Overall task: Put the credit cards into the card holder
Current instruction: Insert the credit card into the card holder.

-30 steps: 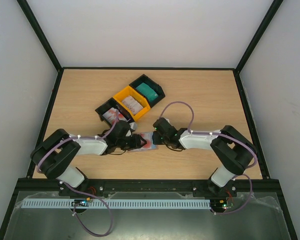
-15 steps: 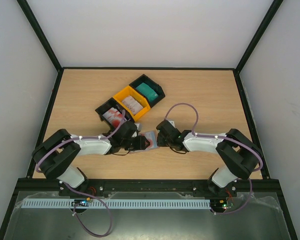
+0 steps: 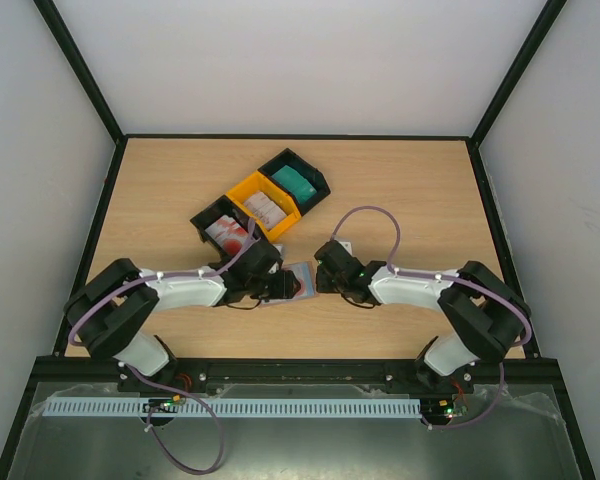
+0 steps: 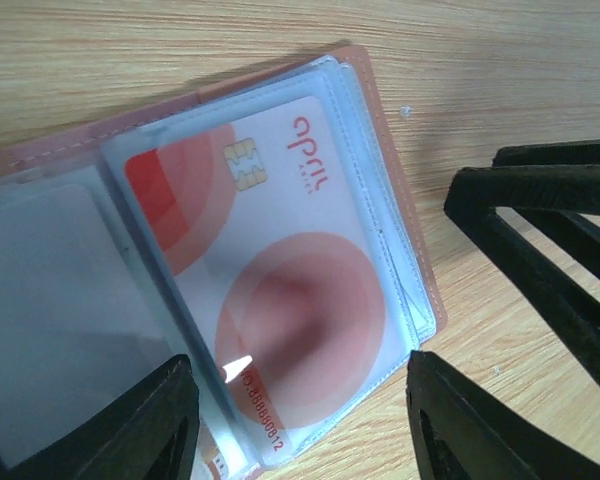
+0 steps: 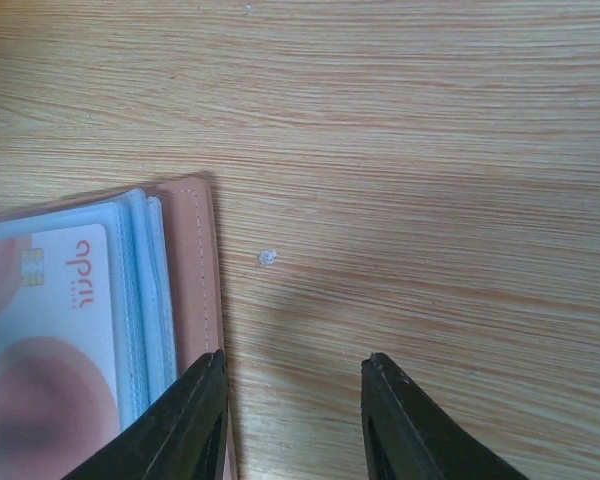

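Card holder [image 3: 296,281] lies open mid-table between the grippers, red-and-white card [image 4: 280,290] pocketed; left gripper [image 4: 298,400] jaws apart astride it, right gripper [image 5: 295,385] apart at holder's right edge, so a finger snagging the sleeve could drag the card out.

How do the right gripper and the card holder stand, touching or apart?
Apart: the left wrist view shows bare wood between the right gripper and the card holder.
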